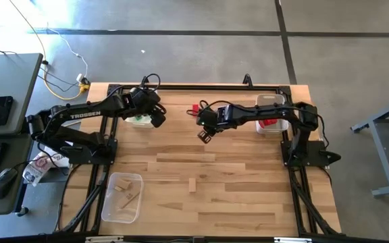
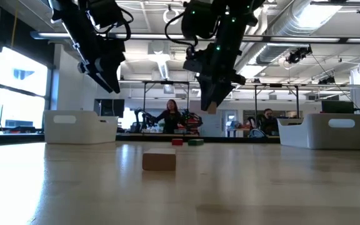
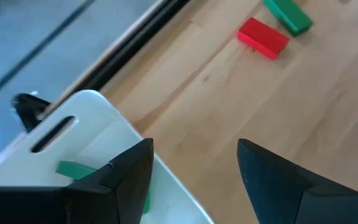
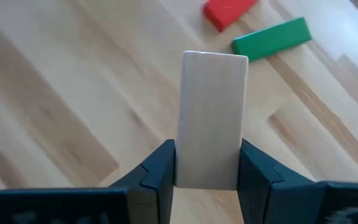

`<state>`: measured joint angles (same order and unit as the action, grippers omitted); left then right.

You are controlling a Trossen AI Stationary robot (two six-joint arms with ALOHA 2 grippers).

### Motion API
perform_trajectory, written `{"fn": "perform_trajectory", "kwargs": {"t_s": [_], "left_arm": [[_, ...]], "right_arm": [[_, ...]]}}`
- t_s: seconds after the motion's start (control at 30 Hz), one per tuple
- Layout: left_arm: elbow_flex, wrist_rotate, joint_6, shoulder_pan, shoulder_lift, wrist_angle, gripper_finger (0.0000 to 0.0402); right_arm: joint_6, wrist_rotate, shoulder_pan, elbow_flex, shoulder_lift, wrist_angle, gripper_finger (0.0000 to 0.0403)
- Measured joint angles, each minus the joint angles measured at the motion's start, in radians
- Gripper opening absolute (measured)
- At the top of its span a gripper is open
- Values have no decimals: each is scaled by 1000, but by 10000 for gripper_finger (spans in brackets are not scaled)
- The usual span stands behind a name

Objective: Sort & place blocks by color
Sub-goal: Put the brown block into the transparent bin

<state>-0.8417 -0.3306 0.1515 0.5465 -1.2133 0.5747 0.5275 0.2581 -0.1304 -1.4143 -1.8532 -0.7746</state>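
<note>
My right gripper point(image 4: 207, 163) hangs above the table's middle point(image 1: 204, 133), shut on a plain light-wood bar point(image 4: 211, 106). A red block point(image 4: 227, 11) and a green block point(image 4: 271, 38) lie flat on the table near its far edge point(image 1: 196, 107). Another plain wood block point(image 2: 159, 160) lies flat on the table toward the near side point(image 1: 192, 184). My left gripper point(image 3: 194, 155) is open and holds nothing. It hangs above a corner of the clear bin point(image 3: 98, 118) at the far left point(image 1: 139, 119), which holds a green block point(image 3: 73, 168). My right gripper pinches the bar's two long sides near one end point(image 4: 207, 175) between its two fingers point(image 4: 160, 169). The fingers come from above, slanting steeply down. The bar sticks out beyond the fingertips, in line with the fingers, and is lifted clear of the table point(image 2: 211, 107).
A clear bin point(image 1: 273, 116) with red pieces stands at the far right under my right arm. Another clear bin point(image 1: 121, 197) with plain wood pieces stands at the near left. Bare wood lies open across the table's middle and near right.
</note>
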Motion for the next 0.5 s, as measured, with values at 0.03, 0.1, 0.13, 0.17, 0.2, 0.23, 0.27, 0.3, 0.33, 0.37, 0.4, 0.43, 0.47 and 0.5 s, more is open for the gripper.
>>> {"fn": "perform_trajectory", "kwargs": {"t_s": [0.03,0.1,0.13,0.17,0.2,0.23,0.27,0.3,0.33,0.37,0.4,0.43,0.47,0.5], "left_arm": [[0,17,3,0,0,-1,219],[0,63,2,0,0,-4,219],[0,87,2,0,0,-4,219],[0,109,2,0,0,-6,219],[0,136,3,0,0,-11,219],[0,160,2,0,0,-15,219],[0,187,2,0,0,-20,219],[0,215,3,0,0,-25,219],[0,241,2,0,0,-28,220],[0,266,2,0,0,-31,220],[0,289,2,0,0,-34,220],[0,305,2,0,0,-38,220],[0,319,2,0,0,-44,221],[0,331,2,0,0,-50,221]], "right_arm": [[-11,-3,7,0,0,1,108],[-29,-10,17,0,1,1,109],[-38,-19,22,0,1,1,109],[-49,-25,27,0,1,1,109],[-60,-25,33,0,1,4,109],[-67,-25,38,0,1,11,110],[-75,-24,42,0,1,20,110],[-83,-25,46,0,1,32,110],[-91,-27,50,0,2,44,110],[-99,-31,54,0,4,53,110],[-107,-32,57,0,7,60,110],[-114,-33,61,0,11,68,110],[-122,-37,64,0,16,74,111],[-130,-40,67,0,22,76,111]]}}
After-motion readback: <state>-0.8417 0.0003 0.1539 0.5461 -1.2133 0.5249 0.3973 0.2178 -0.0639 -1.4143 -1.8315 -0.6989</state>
